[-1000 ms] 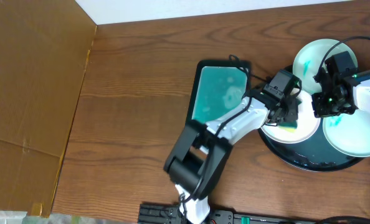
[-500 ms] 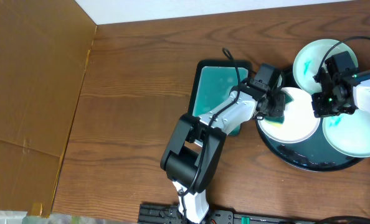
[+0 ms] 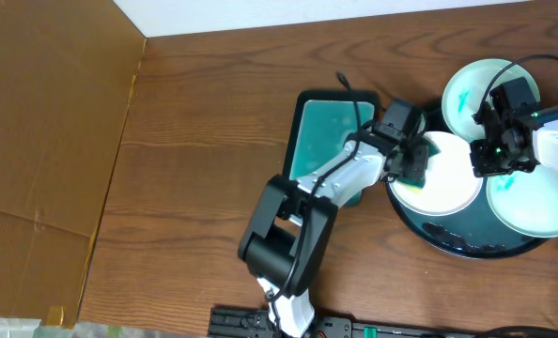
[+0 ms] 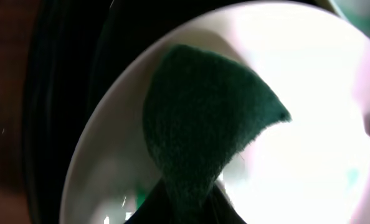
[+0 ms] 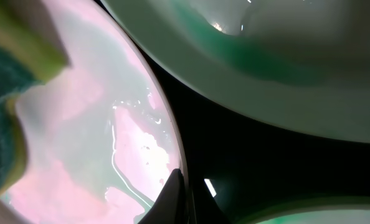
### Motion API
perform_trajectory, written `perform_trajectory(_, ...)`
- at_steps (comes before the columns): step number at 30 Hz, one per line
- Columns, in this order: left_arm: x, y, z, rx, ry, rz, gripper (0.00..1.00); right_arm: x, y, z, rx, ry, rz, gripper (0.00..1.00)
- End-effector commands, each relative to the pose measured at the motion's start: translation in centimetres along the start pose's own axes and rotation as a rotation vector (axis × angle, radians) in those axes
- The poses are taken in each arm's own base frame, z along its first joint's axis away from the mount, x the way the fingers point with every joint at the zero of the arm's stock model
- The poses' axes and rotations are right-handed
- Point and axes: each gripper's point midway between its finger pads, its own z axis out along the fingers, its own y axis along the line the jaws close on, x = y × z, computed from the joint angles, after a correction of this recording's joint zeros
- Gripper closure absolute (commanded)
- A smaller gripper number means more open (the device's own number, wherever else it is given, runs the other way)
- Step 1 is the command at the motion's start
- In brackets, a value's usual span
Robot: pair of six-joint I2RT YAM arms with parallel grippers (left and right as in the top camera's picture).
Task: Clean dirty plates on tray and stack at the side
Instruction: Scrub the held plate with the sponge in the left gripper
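Observation:
Three white plates lie on the round black tray: one at the back, one at the left, one at the right. My left gripper is shut on a dark green sponge pressed on the left plate's near-left part. My right gripper is shut on the same plate's right rim, fingertips together. The sponge shows at the left edge of the right wrist view. The back plate has a teal smear.
A rectangular black dish with a teal floor lies left of the tray, under my left arm. A brown cardboard sheet covers the table's left side. The white wall edge runs along the back.
My left gripper has dragged the sponge up and to the left across the left plate, toward its left rim. The right gripper has stayed put on the rim.

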Motion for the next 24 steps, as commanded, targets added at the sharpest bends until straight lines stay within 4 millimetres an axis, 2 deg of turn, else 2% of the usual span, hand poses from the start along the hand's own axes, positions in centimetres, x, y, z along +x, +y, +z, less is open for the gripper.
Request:
perform_trajectory(1,-0.3,-2.4,-3.1,0.152,-0.015,-0.011,0.93,-0.6,-0.1,-0.1,0.005,-0.012,0.000,0.98)
perform_trajectory(4,-0.2,-2.7,-3.5,0.167,-0.011,-0.066,0.93,-0.7,-0.1,-0.1,0.004,-0.018,-0.001,0.98)
perform_trajectory(7,0.5,-2.4,-2.5,0.158,0.019,-0.110,0.93,-0.7,-0.1,-0.1,0.004,-0.018,-0.002,0.98)
perform_trajectory(10,1.4,-2.2,-1.1,0.158,0.059,-0.115,0.93,-0.7,-0.1,-0.1,0.004,-0.018,-0.001,0.98)
perform_trajectory(11,1.9,-2.0,0.0,0.152,0.083,-0.117,0.93,-0.8,-0.1,-0.1,0.004,-0.019,-0.002,0.98)
perform_trajectory(14,2.3,-1.2,1.8,0.134,0.095,-0.039,0.93,-0.8,-0.1,-0.1,0.004,-0.019,-0.002,0.98)
perform_trajectory(19,2.4,3.7,3.7,-0.068,0.082,-0.031,0.93,-0.7,-0.1,-0.1,0.004,-0.017,-0.001,0.98)
perform_trajectory(24,0.9,8.5,3.1,-0.318,0.001,-0.035,0.93,-0.7,-0.1,-0.1,0.004,-0.017,-0.002,0.98)
